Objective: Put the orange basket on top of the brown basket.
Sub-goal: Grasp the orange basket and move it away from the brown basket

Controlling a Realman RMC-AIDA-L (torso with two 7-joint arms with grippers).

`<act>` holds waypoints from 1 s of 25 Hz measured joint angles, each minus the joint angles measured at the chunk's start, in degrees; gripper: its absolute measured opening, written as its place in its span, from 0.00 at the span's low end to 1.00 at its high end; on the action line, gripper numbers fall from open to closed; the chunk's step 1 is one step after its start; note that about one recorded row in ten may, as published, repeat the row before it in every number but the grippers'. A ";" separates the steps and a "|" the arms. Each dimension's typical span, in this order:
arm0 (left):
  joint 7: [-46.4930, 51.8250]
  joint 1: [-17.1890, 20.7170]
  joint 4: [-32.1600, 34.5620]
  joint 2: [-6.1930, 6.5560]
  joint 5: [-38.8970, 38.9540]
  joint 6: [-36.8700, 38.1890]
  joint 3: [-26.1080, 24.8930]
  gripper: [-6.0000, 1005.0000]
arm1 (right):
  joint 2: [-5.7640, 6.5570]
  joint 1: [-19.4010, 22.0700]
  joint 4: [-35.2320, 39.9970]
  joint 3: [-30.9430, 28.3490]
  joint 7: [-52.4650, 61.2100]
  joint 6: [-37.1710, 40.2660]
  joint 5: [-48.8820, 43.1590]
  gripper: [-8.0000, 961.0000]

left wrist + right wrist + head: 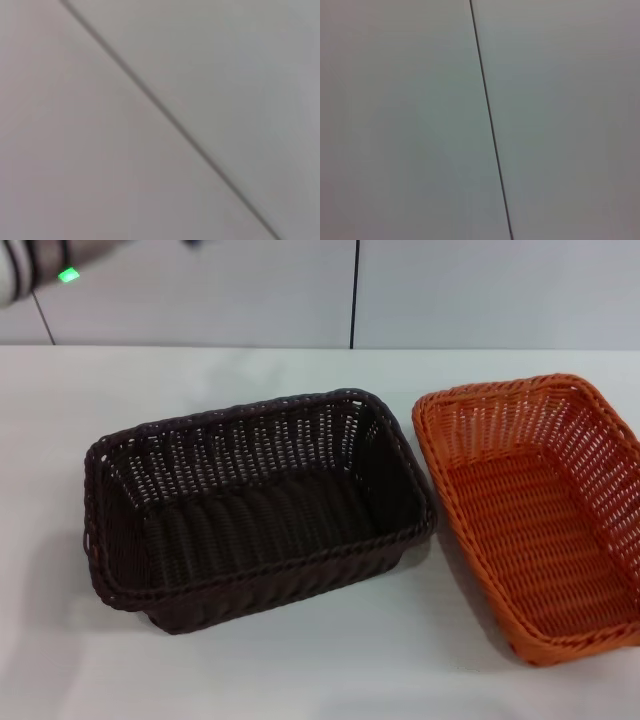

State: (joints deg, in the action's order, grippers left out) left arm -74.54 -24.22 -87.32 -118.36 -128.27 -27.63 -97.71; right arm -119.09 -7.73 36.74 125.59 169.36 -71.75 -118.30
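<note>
The brown basket point(255, 505) stands upright and empty on the white table point(300, 670), left of centre in the head view. The orange basket point(540, 510) stands upright and empty beside it on the right, its far side cut off by the picture's right edge. The two baskets are close but apart. Part of my left arm point(40, 265) with a green light shows at the top left corner, well away from both baskets. Neither gripper shows in any view. Both wrist views show only a plain grey panel with a dark seam.
A grey panelled wall point(450, 290) with dark seams runs behind the table's far edge. Bare table surface lies in front of the baskets and to the left of the brown one.
</note>
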 joint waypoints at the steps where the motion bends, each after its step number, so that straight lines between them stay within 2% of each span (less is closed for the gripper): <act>1: -0.28 3.19 -2.25 0.23 3.66 7.24 3.36 0.66 | 0.00 -0.01 0.19 0.03 0.00 0.12 0.01 0.85; 3: -0.78 8.82 -5.29 0.75 7.48 25.83 11.63 0.68 | 0.00 -0.15 0.37 0.04 0.00 0.15 0.03 0.85; 4: -0.71 10.62 -5.74 0.74 7.60 32.78 14.68 0.69 | 0.00 -0.29 0.62 0.06 0.00 0.16 0.03 0.85; 6: 0.70 14.88 -5.36 0.63 5.01 52.23 22.18 0.70 | 0.06 -0.62 1.38 0.06 0.00 0.16 0.03 0.85; 9: 8.62 18.98 0.19 0.56 -4.37 76.21 30.24 0.70 | 0.19 -1.25 2.48 0.09 0.00 0.18 0.04 0.85; 11: 18.93 21.75 6.14 0.56 -11.42 90.98 32.86 0.70 | 0.35 -1.86 3.57 0.16 0.00 0.20 -0.28 0.85; 12: 18.93 21.75 6.14 0.56 -11.42 90.98 32.86 0.70 | 0.42 -2.00 4.59 0.24 0.00 0.50 -0.47 0.85; 13: 32.94 25.44 13.89 0.54 -17.28 102.78 33.53 0.70 | 0.51 -2.19 5.86 0.32 0.00 0.97 -0.72 0.85; 14: 40.42 27.45 18.67 0.46 -18.93 107.29 33.75 0.70 | 0.97 -2.19 9.88 0.41 0.03 3.84 -2.28 0.85; 15: 40.42 27.45 18.67 0.46 -18.93 107.29 33.75 0.70 | 0.97 -2.19 9.88 0.41 0.03 3.84 -2.28 0.85; 16: 43.80 28.38 21.81 0.40 -19.06 108.89 33.85 0.70 | 2.20 -1.85 15.26 0.14 0.06 9.57 -5.39 0.85; 17: 46.71 29.24 25.46 0.31 -19.11 110.39 33.89 0.70 | 2.20 -1.85 15.26 0.14 0.06 9.57 -5.39 0.85; 18: 49.07 29.97 29.06 0.20 -19.03 111.64 33.84 0.70 | 3.23 -1.60 18.50 0.00 0.08 13.77 -7.14 0.85; 19: 50.21 30.31 33.30 0.06 -18.73 113.15 33.75 0.70 | 5.82 -1.39 26.83 -0.35 0.09 23.37 -10.45 0.85; 20: 50.21 30.31 33.30 0.06 -18.73 113.15 33.75 0.70 | 5.82 -1.39 26.83 -0.35 0.09 23.37 -10.45 0.85; 21: 50.71 30.47 37.31 -0.07 -18.37 114.70 33.73 0.70 | 8.10 -1.53 35.51 -1.84 0.09 34.96 -13.68 0.85; 22: 50.96 30.79 43.63 -0.13 -16.18 117.31 34.18 0.70 | 8.10 -1.53 35.51 -1.84 0.09 34.96 -13.68 0.85; 23: 51.08 30.90 44.41 -0.15 -15.67 117.55 34.28 0.70 | 8.76 -1.56 40.17 -3.70 0.11 42.47 -15.32 0.85; 24: 51.47 31.17 46.96 -0.17 -14.19 118.09 34.57 0.70 | 9.03 -1.58 49.16 -9.23 0.08 58.56 -17.96 0.85; 25: 51.47 31.17 46.96 -0.17 -14.19 118.09 34.57 0.70 | 9.03 -1.58 49.16 -9.23 0.08 58.56 -17.96 0.85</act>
State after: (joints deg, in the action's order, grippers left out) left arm -23.07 6.96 -40.37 -118.52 -142.47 90.46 -63.14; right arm -110.06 -9.31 85.90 116.37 169.44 -13.19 -136.26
